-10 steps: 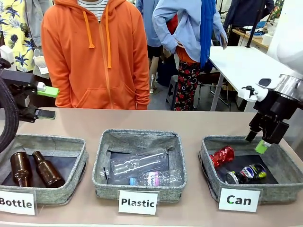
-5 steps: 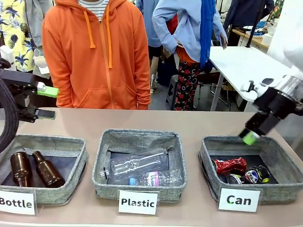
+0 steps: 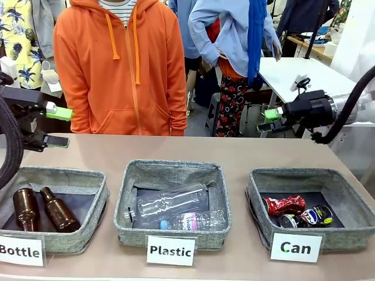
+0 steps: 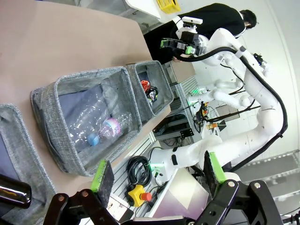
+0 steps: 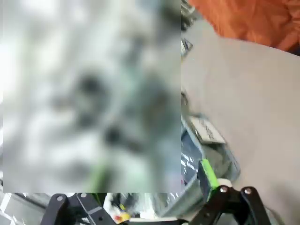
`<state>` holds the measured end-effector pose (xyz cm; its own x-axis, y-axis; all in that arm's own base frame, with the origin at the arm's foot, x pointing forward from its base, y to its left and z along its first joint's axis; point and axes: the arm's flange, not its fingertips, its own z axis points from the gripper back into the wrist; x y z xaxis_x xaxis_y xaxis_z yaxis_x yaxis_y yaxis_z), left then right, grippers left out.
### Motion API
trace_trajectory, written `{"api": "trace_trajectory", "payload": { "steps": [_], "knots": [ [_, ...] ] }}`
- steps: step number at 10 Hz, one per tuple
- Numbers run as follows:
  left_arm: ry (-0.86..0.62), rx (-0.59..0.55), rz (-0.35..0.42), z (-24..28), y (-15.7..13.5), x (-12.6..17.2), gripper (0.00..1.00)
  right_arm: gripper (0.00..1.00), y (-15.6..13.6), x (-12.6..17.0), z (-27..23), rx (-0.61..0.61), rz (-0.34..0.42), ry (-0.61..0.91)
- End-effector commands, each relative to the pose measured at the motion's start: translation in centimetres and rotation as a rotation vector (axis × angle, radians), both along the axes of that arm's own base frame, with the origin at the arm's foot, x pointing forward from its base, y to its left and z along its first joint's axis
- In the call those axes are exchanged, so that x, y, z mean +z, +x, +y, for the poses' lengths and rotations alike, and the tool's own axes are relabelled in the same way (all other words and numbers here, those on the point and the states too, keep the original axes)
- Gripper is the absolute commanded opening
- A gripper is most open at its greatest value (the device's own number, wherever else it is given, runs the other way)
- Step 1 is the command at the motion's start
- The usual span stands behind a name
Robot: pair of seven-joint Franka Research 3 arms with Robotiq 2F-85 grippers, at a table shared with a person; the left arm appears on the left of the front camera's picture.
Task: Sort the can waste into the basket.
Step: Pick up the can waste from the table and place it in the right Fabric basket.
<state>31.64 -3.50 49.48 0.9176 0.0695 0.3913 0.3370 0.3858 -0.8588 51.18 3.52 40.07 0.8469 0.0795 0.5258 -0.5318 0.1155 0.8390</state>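
While the person in the orange hoodie (image 3: pixel 120 64) stands at the far edge of the table (image 3: pixel 176 149), three grey baskets sit in a row: Bottle basket (image 3: pixel 88 181) with two brown bottles (image 3: pixel 41 209), Plastic basket (image 3: pixel 173 171) with clear bottles (image 3: pixel 173 205), Can basket (image 3: pixel 258 202) at right. Both cans lie inside it, red can (image 3: pixel 284 205) touching dark can (image 3: pixel 307 218). Right gripper (image 3: pixel 268 120) up above the table behind that basket, jaws wide, empty. Left gripper (image 3: pixel 58 126) over the far left, jaws wide, empty.
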Motion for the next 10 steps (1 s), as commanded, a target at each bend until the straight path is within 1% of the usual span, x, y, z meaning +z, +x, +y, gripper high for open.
{"api": "trace_trajectory", "payload": {
  "steps": [1,2,3,4,5,6,10],
  "knots": [
    [-0.019,-0.001,0.007,0.1,-0.5,0.1,1.00,1.00,-2.0,-0.1,0.0,-0.212,0.133,0.205],
    [-0.019,-0.001,0.007,0.1,-0.5,0.1,1.00,1.00,-3.5,0.0,-0.2,-0.197,0.121,0.180],
    [-0.019,-0.001,0.007,0.1,-0.5,0.1,1.00,1.00,-5.2,0.2,-0.6,-0.153,0.115,0.184],
    [-0.019,-0.001,0.007,0.1,-0.5,0.1,1.00,1.00,-7.4,0.3,-1.0,-0.132,0.089,0.165],
    [-0.019,-0.001,0.007,0.1,-0.5,0.1,1.00,1.00,-8.7,0.1,-1.2,-0.113,0.076,0.141],
    [-0.019,-0.001,0.007,0.1,-0.5,0.1,1.00,1.00,-4.7,-0.9,-0.9,-0.156,0.132,0.177],
    [-0.019,-0.001,0.007,0.1,-0.5,0.1,1.00,1.00,-4.7,-0.9,-0.9,-0.156,0.132,0.177]
  ]
}}
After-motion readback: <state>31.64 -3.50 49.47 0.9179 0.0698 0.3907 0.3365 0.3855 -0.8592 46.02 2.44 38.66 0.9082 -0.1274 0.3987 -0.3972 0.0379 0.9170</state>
